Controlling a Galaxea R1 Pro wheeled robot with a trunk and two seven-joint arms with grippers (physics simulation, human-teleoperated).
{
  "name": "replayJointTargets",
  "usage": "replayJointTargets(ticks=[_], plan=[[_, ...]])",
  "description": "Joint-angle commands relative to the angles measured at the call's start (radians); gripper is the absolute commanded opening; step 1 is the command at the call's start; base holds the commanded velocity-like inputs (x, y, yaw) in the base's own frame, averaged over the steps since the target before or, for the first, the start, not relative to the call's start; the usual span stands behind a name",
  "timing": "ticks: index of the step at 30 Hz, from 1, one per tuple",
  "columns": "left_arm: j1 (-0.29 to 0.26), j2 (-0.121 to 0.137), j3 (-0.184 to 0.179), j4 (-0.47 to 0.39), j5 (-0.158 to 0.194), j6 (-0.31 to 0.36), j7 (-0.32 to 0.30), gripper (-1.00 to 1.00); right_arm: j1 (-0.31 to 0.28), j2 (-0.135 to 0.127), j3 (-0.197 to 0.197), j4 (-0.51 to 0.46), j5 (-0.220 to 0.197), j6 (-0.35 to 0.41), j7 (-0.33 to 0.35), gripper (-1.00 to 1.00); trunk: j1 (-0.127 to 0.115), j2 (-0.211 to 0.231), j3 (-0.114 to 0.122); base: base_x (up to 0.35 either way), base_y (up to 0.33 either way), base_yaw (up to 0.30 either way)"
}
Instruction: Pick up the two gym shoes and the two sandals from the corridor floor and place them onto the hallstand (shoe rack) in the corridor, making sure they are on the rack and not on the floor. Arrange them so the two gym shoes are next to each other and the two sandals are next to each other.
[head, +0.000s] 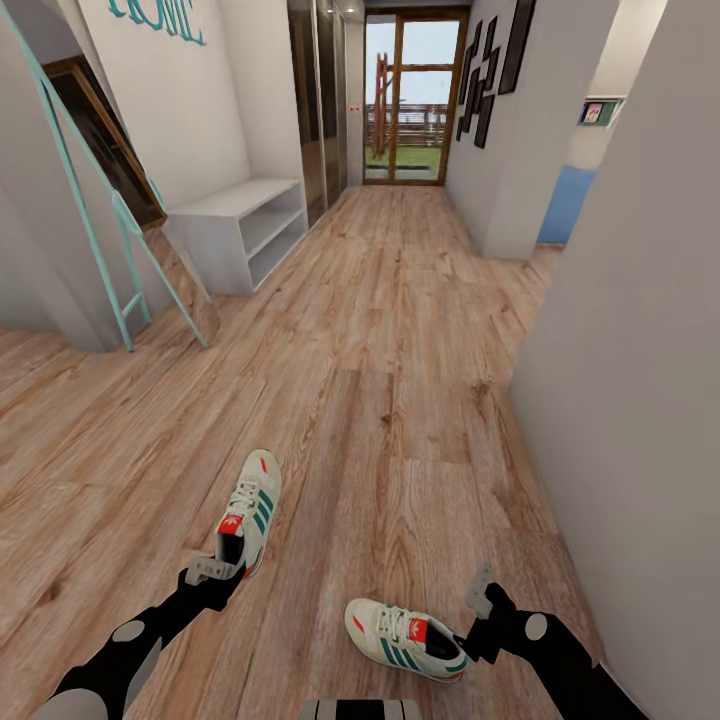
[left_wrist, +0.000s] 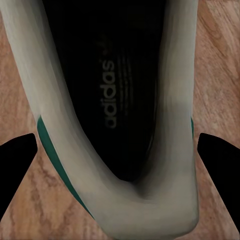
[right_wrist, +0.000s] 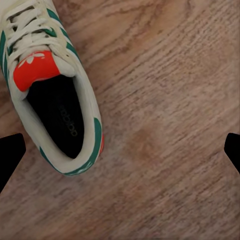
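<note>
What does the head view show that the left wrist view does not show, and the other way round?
Head view alone: the hallstand on the left of the corridor, the second gym shoe beside the right gripper, and a glass door at the end. Left wrist view alone: the dark insole with printed lettering, and the left gripper closed on the shoe, one fingertip on each side of the heel. Both share the left-hand gym shoe and the wood floor.

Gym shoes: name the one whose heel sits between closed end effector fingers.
The shoe by the left end effector, toe pointing down the corridor; the other lies crosswise.
</note>
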Motion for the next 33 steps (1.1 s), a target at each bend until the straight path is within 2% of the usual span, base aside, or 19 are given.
replayJointTargets(ticks=[1, 6, 15, 23, 33], plan=[[-0.001, -0.001, 0.009, 0.000, -0.010, -0.005, -0.005, -1.00, 0.000, 0.000, 0.003, -0.002, 0.006, 0.004, 0.003, 1.00, 0.000, 0.000, -0.001, 0.000, 0.000, 0.000], [-0.001, -0.001, 0.008, 0.000, -0.009, -0.005, -0.006, -1.00, 0.000, 0.001, 0.004, -0.001, 0.005, -0.008, 0.001, 1.00, 0.000, 0.000, -0.001, 0.000, 0.000, 0.000], [-0.001, -0.001, 0.010, 0.000, -0.009, -0.004, -0.007, -1.00, -0.001, 0.003, 0.005, -0.007, 0.004, -0.082, -0.001, 1.00, 0.000, 0.000, -0.001, 0.000, 0.000, 0.000], [-0.001, -0.001, 0.009, 0.000, -0.009, -0.004, -0.007, -1.00, -0.002, 0.005, 0.004, -0.005, 0.003, -0.095, -0.002, 1.00, 0.003, -0.002, -0.032, 0.000, 0.000, 0.000], [-0.001, 0.000, 0.008, 0.000, -0.009, -0.004, -0.007, -1.00, -0.002, 0.017, 0.003, -0.010, 0.003, -0.096, -0.003, 1.00, 0.003, -0.002, -0.032, 0.000, 0.000, 0.000]])
